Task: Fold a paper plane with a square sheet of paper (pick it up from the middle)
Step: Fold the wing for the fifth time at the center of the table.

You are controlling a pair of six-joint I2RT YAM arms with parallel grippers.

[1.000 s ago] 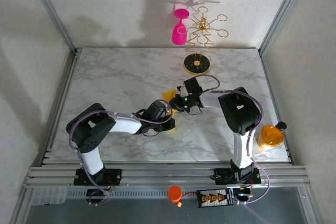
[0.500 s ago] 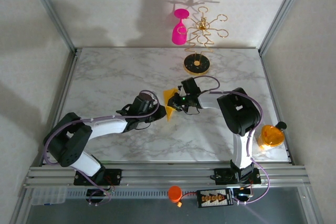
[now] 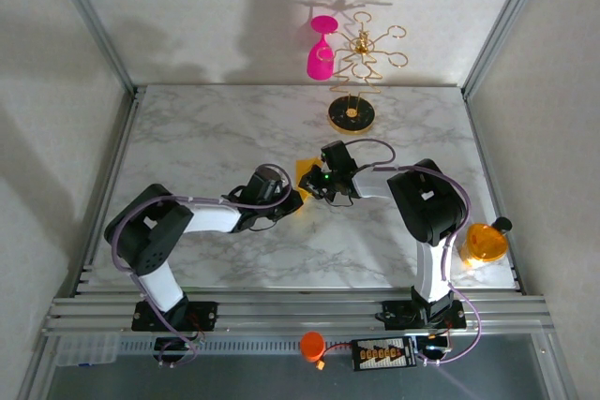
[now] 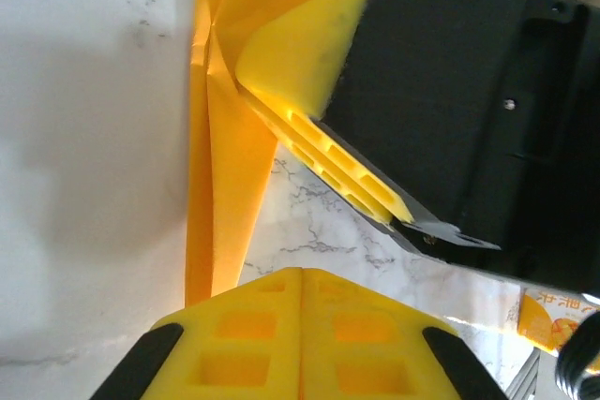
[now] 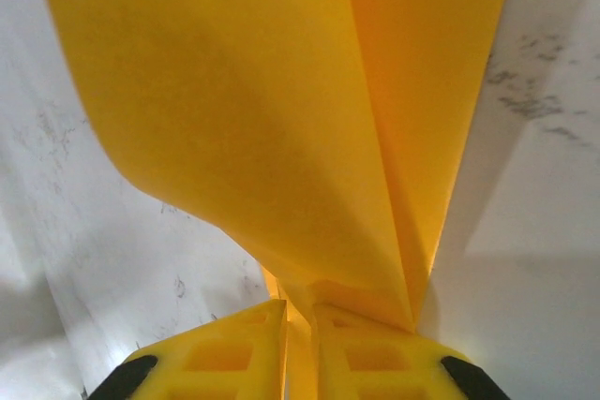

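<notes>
The paper plane (image 3: pixel 301 171) is creased orange-yellow paper, folded along a centre ridge, near the middle of the marble table (image 3: pixel 206 138). My right gripper (image 3: pixel 312 182) is shut on its rear end. In the right wrist view the folds (image 5: pixel 281 110) fan out from between the gripper (image 5: pixel 298 311). My left gripper (image 3: pixel 291 200) sits just left and in front of the paper, apart from it. In the left wrist view its pads (image 4: pixel 302 278) are pressed together with nothing between them. The paper's edge (image 4: pixel 220 175) lies ahead on the left, and the right gripper's yellow finger (image 4: pixel 328 152) sits against it.
A gold stand (image 3: pixel 352 114) rises at the back of the table with a pink wine glass (image 3: pixel 321 53) hanging on it. A round orange translucent disc (image 3: pixel 485 243) lies by the right arm's elbow at the table's right edge. Metal frame rails border the table.
The left arm swung out to the left, then came back in beside the paper. The right gripper kept its hold.
</notes>
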